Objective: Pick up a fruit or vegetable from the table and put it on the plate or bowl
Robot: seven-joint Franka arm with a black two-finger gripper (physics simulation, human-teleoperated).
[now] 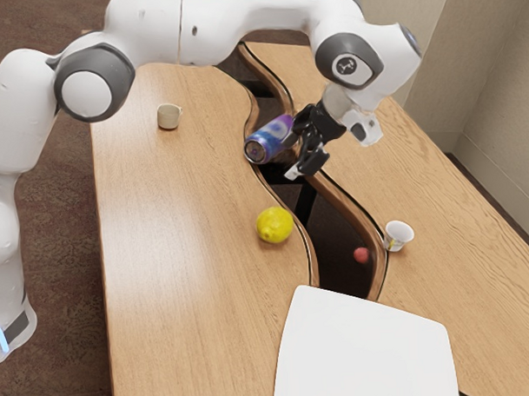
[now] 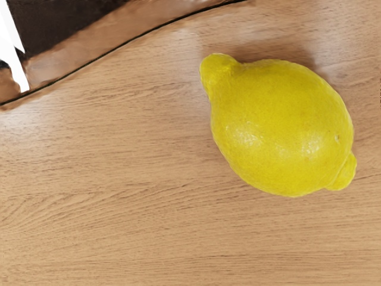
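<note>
Lemon (image 2: pixel 278 125), oval and dimpled, on woodgrain table (image 2: pixel 119 208).

My gripper (image 1: pixel 305 160) hangs over the dark gap beside the wooden table (image 1: pixel 162 254), with a purple can (image 1: pixel 269 137) lying on its side just beside it at 9 o'clock. The lemon (image 1: pixel 275 224) sits near the table edge. From the lemon, the white plate (image 1: pixel 365 346) is at 5 o'clock, a beige cup (image 1: pixel 168 116) at 10 o'clock and a white cup (image 1: pixel 399 235) at 3 o'clock.
</note>
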